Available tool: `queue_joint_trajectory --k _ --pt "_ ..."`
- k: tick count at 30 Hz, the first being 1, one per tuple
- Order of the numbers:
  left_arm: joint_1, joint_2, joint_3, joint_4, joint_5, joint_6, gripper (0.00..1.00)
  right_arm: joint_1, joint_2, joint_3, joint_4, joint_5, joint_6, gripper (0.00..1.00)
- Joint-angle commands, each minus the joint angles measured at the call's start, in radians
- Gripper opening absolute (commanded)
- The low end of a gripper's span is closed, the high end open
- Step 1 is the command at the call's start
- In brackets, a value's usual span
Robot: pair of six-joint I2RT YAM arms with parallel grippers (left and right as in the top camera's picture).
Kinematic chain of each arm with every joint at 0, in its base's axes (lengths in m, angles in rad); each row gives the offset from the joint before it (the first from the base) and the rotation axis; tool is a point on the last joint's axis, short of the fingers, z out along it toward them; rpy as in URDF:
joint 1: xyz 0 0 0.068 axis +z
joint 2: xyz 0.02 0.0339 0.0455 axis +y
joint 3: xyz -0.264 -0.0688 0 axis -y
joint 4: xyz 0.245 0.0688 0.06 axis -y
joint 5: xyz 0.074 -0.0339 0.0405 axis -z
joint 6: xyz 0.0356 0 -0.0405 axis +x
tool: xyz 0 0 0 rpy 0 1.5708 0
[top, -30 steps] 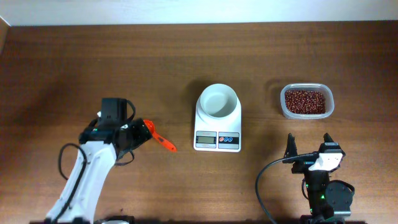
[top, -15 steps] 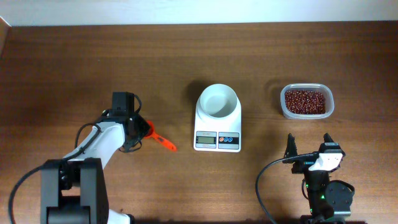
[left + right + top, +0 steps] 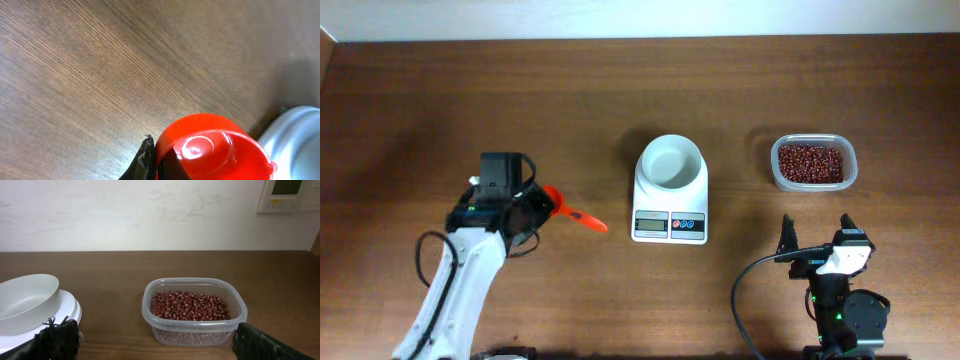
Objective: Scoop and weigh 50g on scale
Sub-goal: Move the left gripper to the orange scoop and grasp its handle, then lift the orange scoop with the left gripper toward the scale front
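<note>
Quick look at the rig right now. The left gripper (image 3: 540,204) has its jaws pressed together and it's pinching the round cup end of the orange-red scoop (image 3: 582,218). The handle sticks out away from the fingers, pointing over toward the scale side. In the left wrist view the cup fills the bottom of the shot, right against a dark fingertip (image 3: 146,157), with bare wood grain beyond it. There's a pale blurry shape at that view's right edge, can't tell what it is.

The scale (image 3: 670,196) sits on the table (image 3: 440,90), off to the left gripper's right, close to the tip of the scoop handle. Its white bowl (image 3: 671,162) is on top and looks empty, and the display faces the arms.

The right gripper (image 3: 816,232) is spread wide, holding nothing. From its own camera the clear tub of red beans (image 3: 194,311) sits straight ahead between the two fingers, near but not touching. The scale is ahead and to that gripper's left, just beside the tub.
</note>
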Motion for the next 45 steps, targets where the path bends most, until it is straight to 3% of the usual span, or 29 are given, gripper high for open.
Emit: queue_joint_trajectory --k 1,5,22,27,36,43,45 --pt "-0.004 -0.083 -0.002 -0.056 0.048 0.003 0.00 0.006 -0.007 -0.007 -0.004 0.012 0.002 0.99" --pt "-0.004 -0.122 -0.002 -0.107 0.089 0.059 0.00 0.006 -0.007 -0.007 -0.003 0.012 0.002 0.99" --pt "-0.005 -0.295 -0.002 -0.266 0.090 0.056 0.00 0.006 -0.007 -0.007 -0.003 0.012 0.002 0.99" --pt "-0.065 -0.295 -0.002 -0.266 0.092 -0.018 0.00 0.006 -0.006 -0.007 -0.003 0.012 0.002 0.99" --pt "-0.239 -0.295 -0.002 -0.279 -0.033 -0.289 0.00 0.006 -0.006 -0.007 -0.004 0.012 0.002 0.99" --pt "-0.266 -0.294 -0.002 -0.298 -0.043 -0.295 0.00 0.006 -0.006 -0.007 -0.004 0.012 0.002 0.99" --pt "-0.266 -0.294 -0.002 -0.336 -0.043 -0.373 0.00 0.006 -0.006 -0.007 -0.003 0.012 0.002 0.99"
